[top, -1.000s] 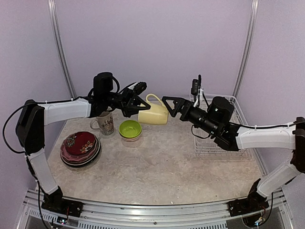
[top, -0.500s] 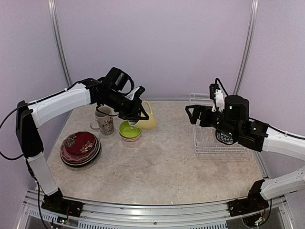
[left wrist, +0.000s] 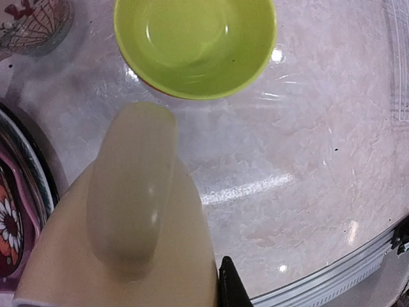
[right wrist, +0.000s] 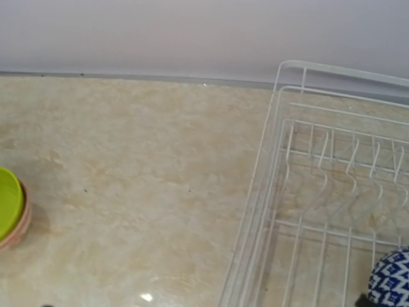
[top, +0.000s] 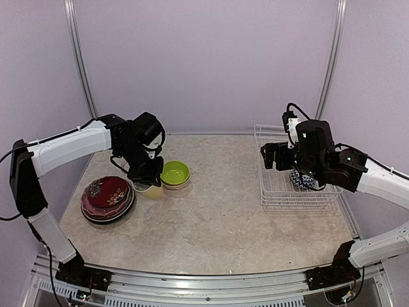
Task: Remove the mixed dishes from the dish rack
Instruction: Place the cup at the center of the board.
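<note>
My left gripper (top: 147, 178) is shut on the pale-yellow mug (top: 153, 190), holding it low over the table between the lime-green bowl (top: 174, 173) and the stack of plates (top: 105, 195). In the left wrist view the mug (left wrist: 160, 256) fills the lower left, handle facing the camera, with one finger (left wrist: 230, 288) against its side. The beige patterned mug (left wrist: 29, 22) stands behind it. My right gripper (top: 271, 157) is open and empty above the left rim of the white dish rack (top: 281, 198). A blue-and-white patterned bowl (top: 300, 182) lies in the rack (right wrist: 275, 160).
The lime-green bowl (left wrist: 195, 45) rests on another bowl with a pinkish rim (right wrist: 19, 224). The red floral plate tops the plate stack (left wrist: 13, 211) at the table's left. The patterned bowl (right wrist: 391, 278) sits near the rack's front right. Walls close the back and sides.
My left arm carried the pale-yellow mug from mid-air at the table's back down and left, to beside the lime bowl. My right arm drew back to the rack.
</note>
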Motion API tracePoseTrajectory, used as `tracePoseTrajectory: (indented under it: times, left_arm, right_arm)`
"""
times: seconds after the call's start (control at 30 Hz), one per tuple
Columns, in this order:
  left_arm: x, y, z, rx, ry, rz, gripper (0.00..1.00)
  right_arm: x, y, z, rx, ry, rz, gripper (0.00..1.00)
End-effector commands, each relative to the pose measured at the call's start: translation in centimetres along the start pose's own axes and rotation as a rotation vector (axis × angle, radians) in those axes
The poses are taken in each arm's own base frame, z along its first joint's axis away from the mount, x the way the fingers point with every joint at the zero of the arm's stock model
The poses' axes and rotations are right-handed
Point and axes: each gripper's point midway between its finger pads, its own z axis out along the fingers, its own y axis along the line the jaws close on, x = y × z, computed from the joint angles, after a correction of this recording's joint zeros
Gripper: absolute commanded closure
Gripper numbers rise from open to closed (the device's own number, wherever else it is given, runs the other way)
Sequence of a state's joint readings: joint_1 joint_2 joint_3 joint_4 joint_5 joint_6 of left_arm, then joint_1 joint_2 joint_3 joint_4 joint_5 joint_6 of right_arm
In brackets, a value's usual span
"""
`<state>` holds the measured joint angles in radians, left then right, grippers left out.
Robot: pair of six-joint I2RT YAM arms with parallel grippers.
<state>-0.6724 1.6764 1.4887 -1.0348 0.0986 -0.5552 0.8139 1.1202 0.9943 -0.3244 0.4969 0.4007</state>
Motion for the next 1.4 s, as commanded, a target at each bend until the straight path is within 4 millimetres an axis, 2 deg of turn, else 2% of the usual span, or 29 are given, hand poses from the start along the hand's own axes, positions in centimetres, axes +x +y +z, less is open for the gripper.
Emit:
tracePoseTrajectory:
  times: [0.0,0.1,0.23,0.47,0.57,0.7,0.8,0.9,1.0,1.2,1.37]
  left_arm:
    - [-0.3,2.6,-0.3,-0.081,-0.035,-0.078,1.0]
    - [-0.6,3.4,0.4,-0.1,-0.02,-0.099,1.0]
    - [-0.9,4.3,2.7,-0.147,0.019,-0.108,0.98]
    - [-0.7,4.8,5.4,-0.173,0.06,-0.113,0.93]
    - [-0.6,4.9,5.6,-0.177,0.068,-0.113,0.84]
    - [-0.3,4.8,5.2,-0.161,0.051,-0.089,0.57]
    - [-0.4,4.6,3.9,-0.144,0.024,-0.079,0.46]
    - [-0.7,4.1,2.3,-0.119,-0.006,-0.066,0.39]
    - [-1.5,2.9,-0.5,-0.063,-0.066,-0.036,0.34]
    - [-4.6,-0.5,-7.5,0.082,-0.264,0.082,0.33]
    - [-8.1,-5.3,-14.1,0.29,-0.461,0.208,0.28]
  right_arm:
    - [1.0,-1.0,-0.3,0.034,0.02,-0.036,0.0]
    - [0.9,-1.4,-0.5,0.047,0.009,-0.023,0.0]
    - [1.1,-1.8,-0.7,0.059,0.018,-0.033,0.0]
    - [1.3,-2.7,-1.3,0.099,0.026,-0.04,0.0]
    - [1.3,-2.9,-1.3,0.103,0.024,-0.039,0.0]
    - [1.3,-3.0,-1.3,0.114,0.026,-0.041,0.0]
    - [1.3,-3.3,-1.3,0.13,0.03,-0.041,0.0]
    - [1.4,-3.5,-1.4,0.14,0.034,-0.046,0.0]
    - [1.6,-3.9,-1.4,0.164,0.043,-0.049,0.0]
    - [2.4,-5.7,-1.5,0.274,0.087,-0.049,0.0]
    - [3.0,-8.0,-0.6,0.353,0.144,-0.012,0.0]
